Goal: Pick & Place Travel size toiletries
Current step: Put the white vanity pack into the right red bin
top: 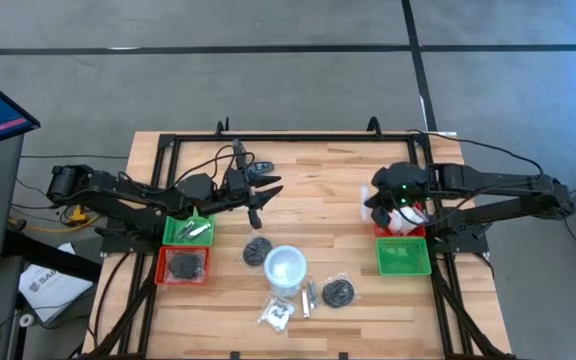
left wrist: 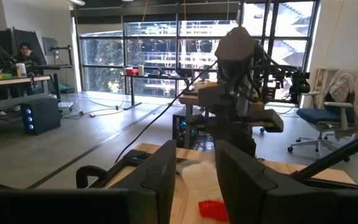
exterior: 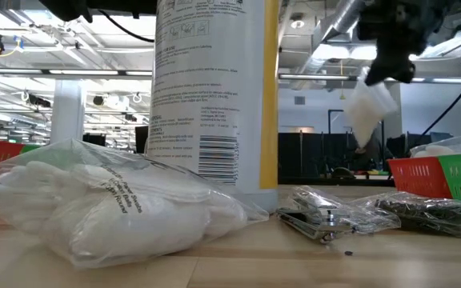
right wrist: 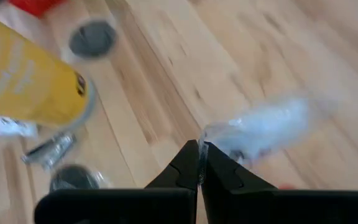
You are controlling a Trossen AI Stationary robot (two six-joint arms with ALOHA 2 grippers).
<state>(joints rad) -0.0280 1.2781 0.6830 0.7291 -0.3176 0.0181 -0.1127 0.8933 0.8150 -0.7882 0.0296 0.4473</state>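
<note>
My right gripper point(top: 380, 203) is shut on a white piece in a clear wrapper point(exterior: 370, 110), held in the air beside the right-hand red tray point(top: 414, 229). My left gripper point(top: 263, 198) hovers open over the table's far-left middle and touches nothing; its wrist view looks past the open fingers point(left wrist: 194, 177) at the right arm. On the table lie two wrapped black discs point(top: 258, 248) point(top: 338, 292), silvery sticks point(top: 306, 298) and another white wrapped piece point(top: 276, 314), all flat on the wood. My right gripper pinches the clear wrapper's edge point(right wrist: 205, 142) between its two shut fingertips, coming from above. The white piece point(right wrist: 266, 123) is lifted clear of the table and hangs tilted below the fingers point(exterior: 386, 64).
A tall white and yellow bottle point(top: 285, 268) stands among the loose pieces at the table's near middle. A green tray point(top: 403, 257) sits in front of the right red one. On the left are a green tray point(top: 188, 230) and a red tray point(top: 183, 265), each with pieces inside.
</note>
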